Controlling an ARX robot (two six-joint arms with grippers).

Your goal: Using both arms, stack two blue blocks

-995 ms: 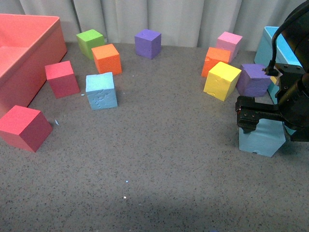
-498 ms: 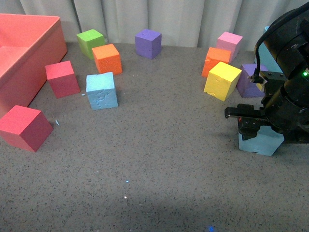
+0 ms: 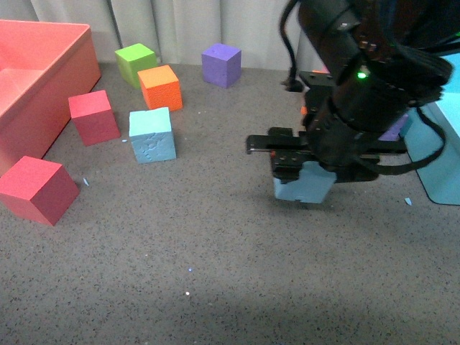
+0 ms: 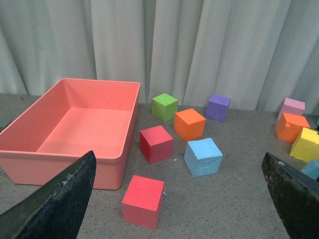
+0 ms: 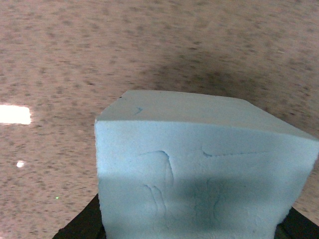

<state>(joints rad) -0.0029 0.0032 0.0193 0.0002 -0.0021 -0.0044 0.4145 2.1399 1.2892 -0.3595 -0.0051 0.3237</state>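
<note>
right gripper (image 3: 300, 171) clamped on blue block (image 3: 305, 189), raised off table (image 3: 215, 273) for stacking | second blue block (image 3: 152, 134) stands free as base | left gripper (image 4: 179, 199) spread wide, empty

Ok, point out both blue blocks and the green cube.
Held blue block (image 3: 305, 188): front view, front face.
Free blue block (image 3: 152, 144): front view, cracked front face.
Green cube (image 3: 135, 52): front view, top face.
</note>
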